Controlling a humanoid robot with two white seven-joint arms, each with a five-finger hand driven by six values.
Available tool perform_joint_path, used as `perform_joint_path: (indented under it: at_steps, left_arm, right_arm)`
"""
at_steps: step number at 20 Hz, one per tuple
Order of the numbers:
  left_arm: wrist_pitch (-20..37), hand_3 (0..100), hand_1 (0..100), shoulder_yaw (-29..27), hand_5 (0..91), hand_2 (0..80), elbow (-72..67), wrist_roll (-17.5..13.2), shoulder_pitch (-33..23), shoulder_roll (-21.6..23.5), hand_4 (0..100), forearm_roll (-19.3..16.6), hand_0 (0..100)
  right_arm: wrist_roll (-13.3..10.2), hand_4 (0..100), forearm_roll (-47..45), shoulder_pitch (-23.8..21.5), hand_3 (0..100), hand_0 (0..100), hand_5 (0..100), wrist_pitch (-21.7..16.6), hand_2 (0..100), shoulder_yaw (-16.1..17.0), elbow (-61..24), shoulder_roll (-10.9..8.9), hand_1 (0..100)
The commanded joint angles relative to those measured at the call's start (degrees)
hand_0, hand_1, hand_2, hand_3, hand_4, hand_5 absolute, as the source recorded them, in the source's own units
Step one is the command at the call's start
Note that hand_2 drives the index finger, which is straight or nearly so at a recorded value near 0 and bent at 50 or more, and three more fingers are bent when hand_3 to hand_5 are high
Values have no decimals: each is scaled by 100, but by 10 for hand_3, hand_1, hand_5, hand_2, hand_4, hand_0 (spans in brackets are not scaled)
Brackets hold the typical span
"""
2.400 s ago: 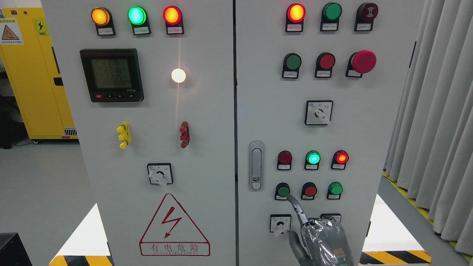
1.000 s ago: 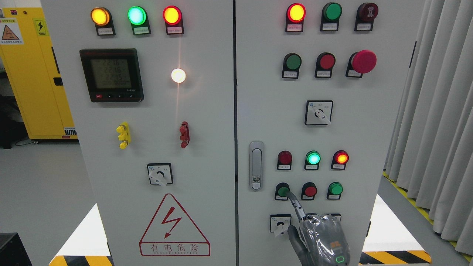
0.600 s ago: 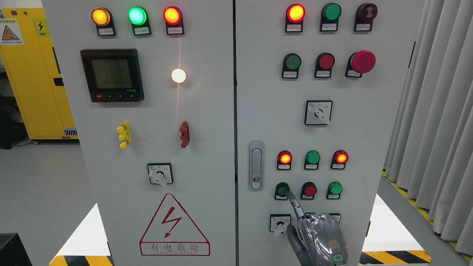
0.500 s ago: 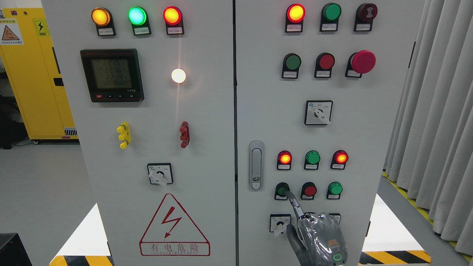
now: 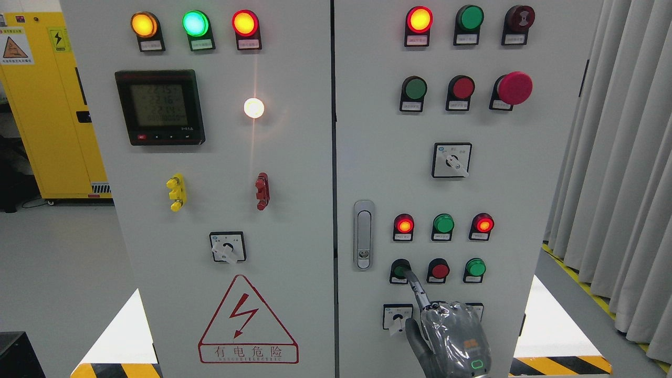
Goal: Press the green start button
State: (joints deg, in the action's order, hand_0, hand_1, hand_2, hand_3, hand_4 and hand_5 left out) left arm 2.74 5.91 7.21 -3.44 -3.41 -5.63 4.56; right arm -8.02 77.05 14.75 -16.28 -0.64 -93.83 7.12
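My right hand [image 5: 452, 336], index finger out and others curled, presses the green start button [image 5: 400, 271]; next, I judge, a straight pull-back.

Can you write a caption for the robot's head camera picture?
Right hand pokes one finger onto the green start button on the grey cabinet.

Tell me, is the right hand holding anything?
Nothing held. The right hand only has one fingertip on the green button; the other fingers are curled.

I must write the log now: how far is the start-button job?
Done: reaching. In hand: the right robot hand has its index fingertip on the green start button. The red lamp above glows. Left: withdrawing.
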Motion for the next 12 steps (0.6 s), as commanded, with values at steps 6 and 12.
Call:
perform_joint_path:
  at_steps: [6,12]
  left_arm:
    - [-1,0,556,-2,0,0,0,1,-2,0,0,1,120]
    - [-1,0,556,-2,0,0,0,1,-2,0,0,1,120]
  right_arm:
    - [-42,1000,-76,-235,1000,696,1000,11,0,64,-381,52,997]
    - [-191,1000,-76,-332,1000,709,1000,11,0,55,-601,52,988]
